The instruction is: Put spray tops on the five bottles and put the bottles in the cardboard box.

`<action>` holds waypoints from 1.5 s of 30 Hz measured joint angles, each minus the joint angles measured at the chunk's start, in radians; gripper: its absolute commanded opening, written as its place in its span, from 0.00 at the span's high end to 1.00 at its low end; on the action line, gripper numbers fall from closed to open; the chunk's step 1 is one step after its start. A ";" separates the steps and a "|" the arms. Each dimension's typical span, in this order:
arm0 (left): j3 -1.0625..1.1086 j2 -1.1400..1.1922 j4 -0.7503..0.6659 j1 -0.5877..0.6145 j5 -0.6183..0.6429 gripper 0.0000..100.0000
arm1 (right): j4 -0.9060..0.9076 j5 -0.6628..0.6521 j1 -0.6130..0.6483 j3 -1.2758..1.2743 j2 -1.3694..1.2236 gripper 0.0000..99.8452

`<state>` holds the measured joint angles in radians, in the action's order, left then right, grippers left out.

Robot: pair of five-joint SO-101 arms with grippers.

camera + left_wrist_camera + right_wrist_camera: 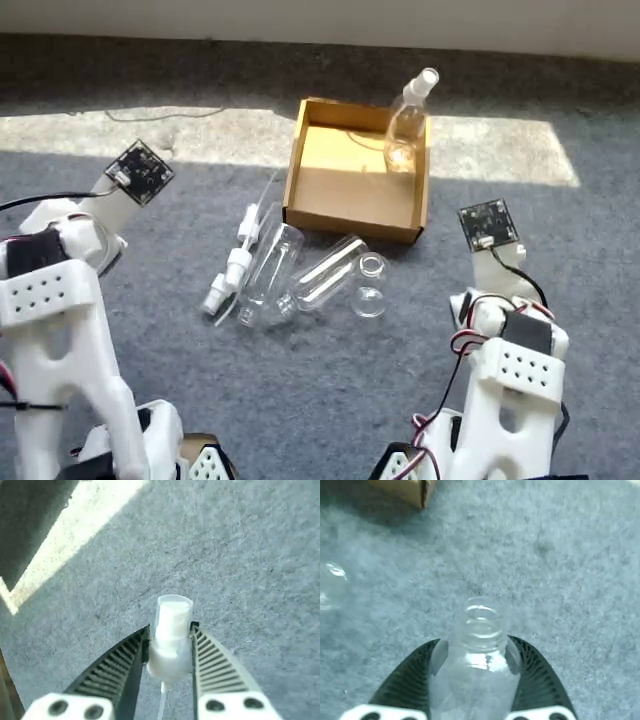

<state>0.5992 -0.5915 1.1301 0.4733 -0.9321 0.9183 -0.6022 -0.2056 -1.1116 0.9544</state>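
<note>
**High view.** Grey short-pile carpet (330, 400), with a sunlit band (200, 135) across its far part. The cardboard box (350, 190) sits at the far middle: open, square, plain brown, with shallow walls. One capped bottle (405, 130), clear with a white top, leans in the box's far right corner, its top poking over the rim. Three bare bottles (325, 275) are on the carpet just in front of the box. They are clear, cylindrical and round-shouldered. Two lie close together, and the third is just beside them, toward my right arm (510, 370). White spray tops (235, 265) with thin tubes lie in a line just beside the leftmost bottle, on the side of my left arm (50, 300). Both arms are white plastic. Each wrist carries a small dark circuit board (140, 170) whose markings are too small to read.

**Left wrist view.** My left claw (170, 628) is clenched on a spray top (173, 615). It is white, smooth and slightly translucent, a narrow cylinder above a wider collar, with a thin tube below. The black ribbed fingers (125, 660) press it from both sides. Carpet lies behind it.

**Right wrist view.** My right claw (476, 647) grasps a bottle (480, 630) at the shoulder. The bottle is clear, and its threaded neck is open and points away from the wrist. The ridged black fingers (530, 670) curve round it. A corner of the cardboard box and part of another clear bottle show at the edges.
</note>
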 measured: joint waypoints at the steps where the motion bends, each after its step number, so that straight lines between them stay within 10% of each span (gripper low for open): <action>1: -0.023 -0.046 0.051 -0.011 0.049 0.97 | 0.000 0.000 0.015 0.003 0.035 1.00; 17: -0.437 -0.500 0.287 -0.442 0.802 0.97 | -0.035 0.256 0.348 0.005 0.726 1.00; 28: -0.411 -0.500 -0.216 -0.919 1.037 0.97 | -0.160 0.308 0.554 -0.187 0.824 1.00; 45: -0.388 -0.301 -0.520 -0.965 1.217 0.97 | -0.183 0.387 0.680 -0.328 0.872 1.00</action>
<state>0.2110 -0.8922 0.6099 -0.4918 0.2846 0.7357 -0.2156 0.4741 -1.4400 1.8259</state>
